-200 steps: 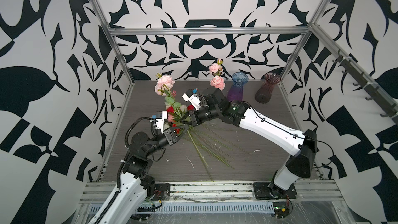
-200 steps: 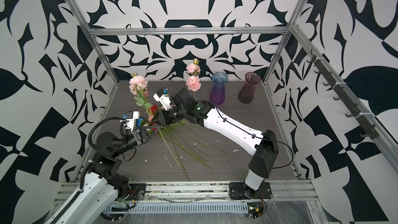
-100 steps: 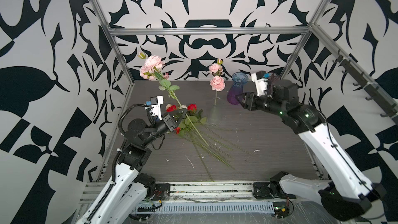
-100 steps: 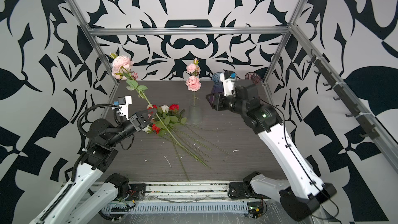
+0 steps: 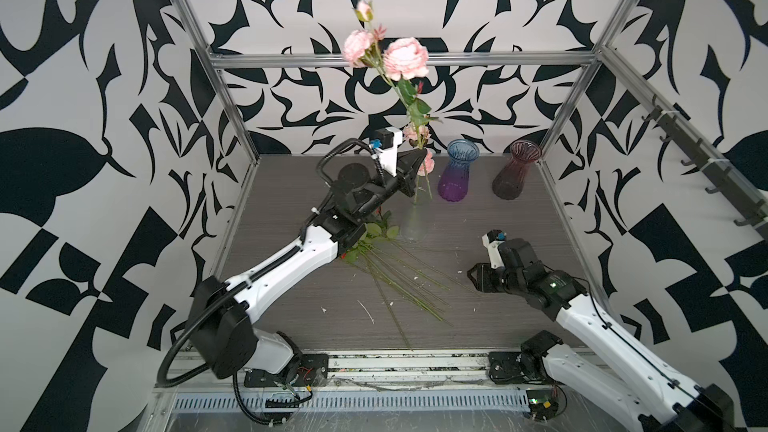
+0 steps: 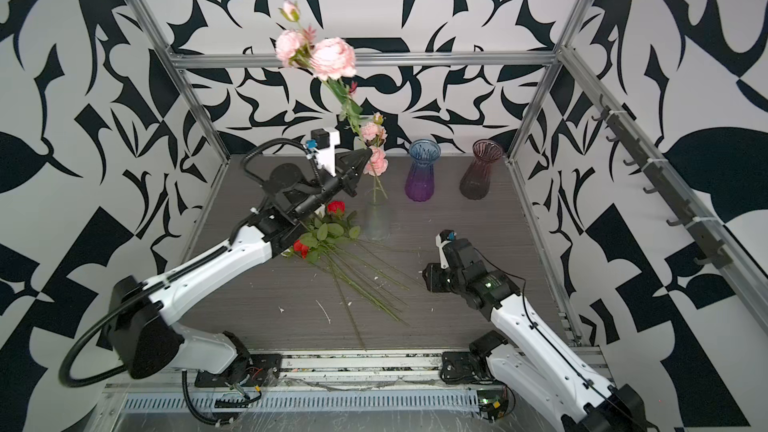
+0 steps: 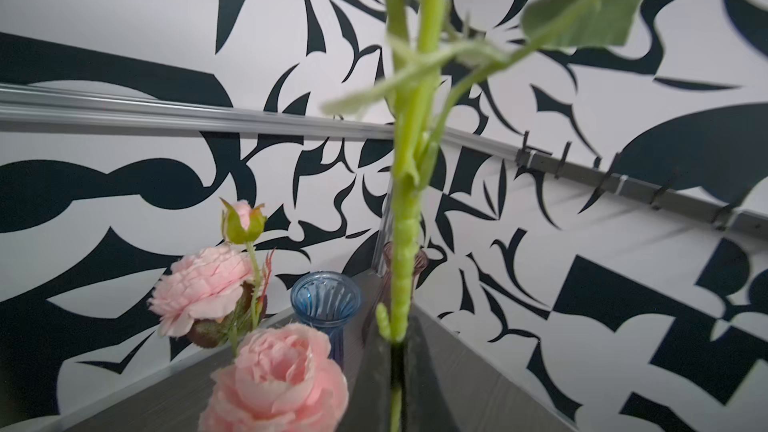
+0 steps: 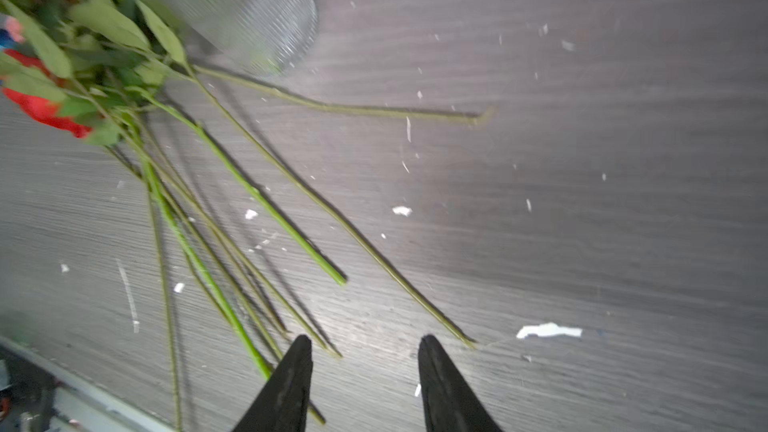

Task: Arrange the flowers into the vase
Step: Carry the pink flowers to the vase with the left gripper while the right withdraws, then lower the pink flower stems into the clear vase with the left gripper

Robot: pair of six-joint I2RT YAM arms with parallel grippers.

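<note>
The left gripper [image 5: 420,155] is clamped on a pink stem [image 5: 409,97], held upright over the clear vase [image 5: 413,224] mid-bench [image 5: 519,234]. The right gripper [image 8: 365,344], jaws apart and empty, hovers near the right edge. Other flowers [image 6: 328,238] lie left of the vase.

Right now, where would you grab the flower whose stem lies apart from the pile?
By its bare lower stem, probably from above, right gripper open across it. That stretch lies flat on the table, clear of the other stems; its upper end is tangled in leaves beside the clear vase.
</note>
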